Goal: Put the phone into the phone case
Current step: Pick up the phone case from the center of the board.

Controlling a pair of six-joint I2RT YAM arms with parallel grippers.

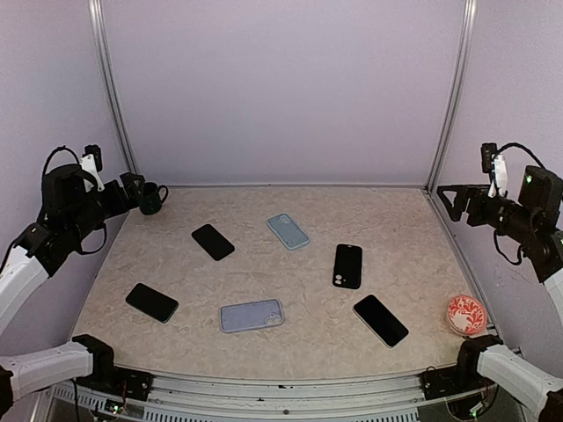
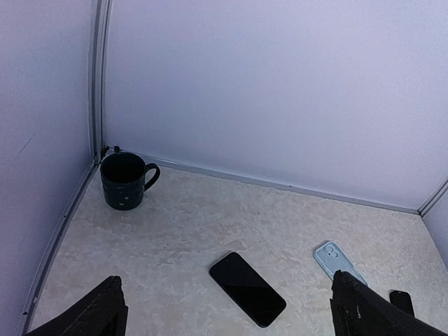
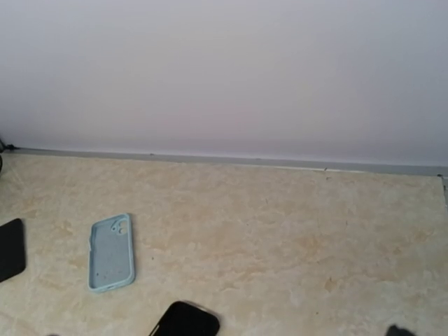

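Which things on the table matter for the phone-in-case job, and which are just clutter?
Job: far-left phone; near-left phone; right phone; far blue case; near blue case; black item with camera cutout (case or phone, unclear).
Clutter: dark mug; red patterned dish.

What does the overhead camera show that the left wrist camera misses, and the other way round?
Only the overhead view: the red patterned bowl, the blue-grey case and two black phones near the front edge. Only the left wrist view: a close look at its own dark fingers, spread wide at the bottom corners. Both: the dark mug, a black phone and the light blue case.
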